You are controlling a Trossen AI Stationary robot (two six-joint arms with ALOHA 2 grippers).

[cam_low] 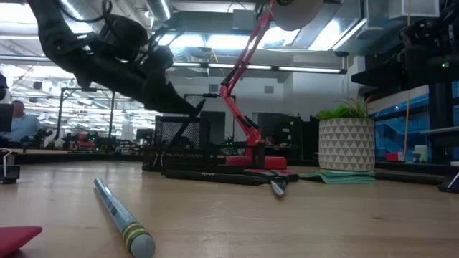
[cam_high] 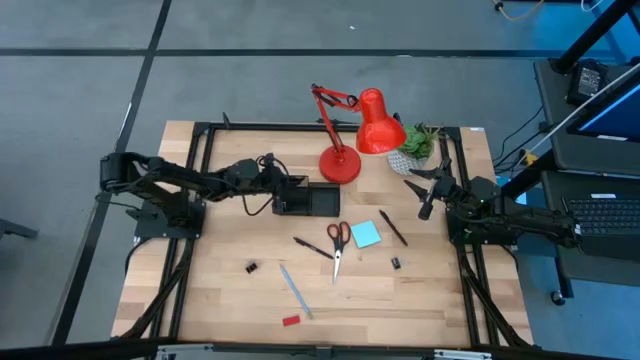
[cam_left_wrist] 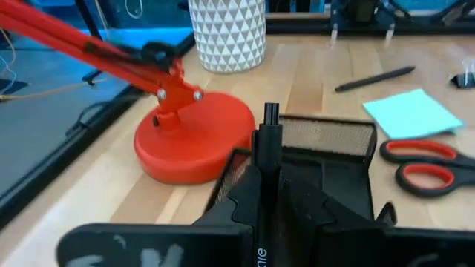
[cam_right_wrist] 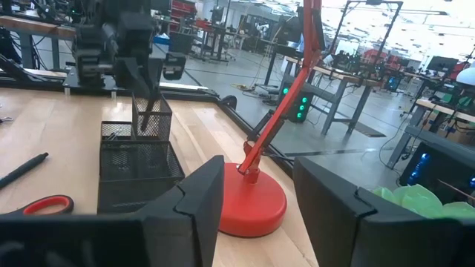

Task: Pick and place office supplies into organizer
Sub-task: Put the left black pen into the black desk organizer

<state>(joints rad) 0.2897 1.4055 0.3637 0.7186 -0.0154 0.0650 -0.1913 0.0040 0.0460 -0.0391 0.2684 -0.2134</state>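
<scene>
1. A light wooden table (cam_high: 400,300) stands on a grey floor, and a big workshop room shows behind it.
2. The left gripper (cam_left_wrist: 269,159) is pressed together on a thin black pen (cam_left_wrist: 268,141). The pen sticks out past the finger ends.
3. The gripper and pen hang right over the black mesh organizer (cam_high: 310,202), at its left side. In the right wrist view the pen (cam_right_wrist: 142,87) points down into the tall back part of the organizer (cam_right_wrist: 137,167).
4. Just beside the organizer, toward the back of the table, sits the round red lamp base (cam_high: 339,165). A potted plant (cam_high: 418,145) stands to its right.
5. The red-handled scissors (cam_high: 337,240) lie in front of the organizer, near the middle of the table.
6. The cyan sticky-note pad (cam_high: 365,234) lies just to the right of the scissors.
7. One more black pen (cam_high: 313,246) lies left of the scissors, and another (cam_high: 392,228) lies right of the pad.
8. A light-blue pen (cam_high: 292,286) and a small red block (cam_high: 291,321) lie near the front edge. Two tiny black clips (cam_high: 251,267) (cam_high: 396,263) lie apart.
9. The right gripper (cam_high: 424,192) has its fingers partly open and holds nothing. It waits at the right side of the table, near the plant.
</scene>
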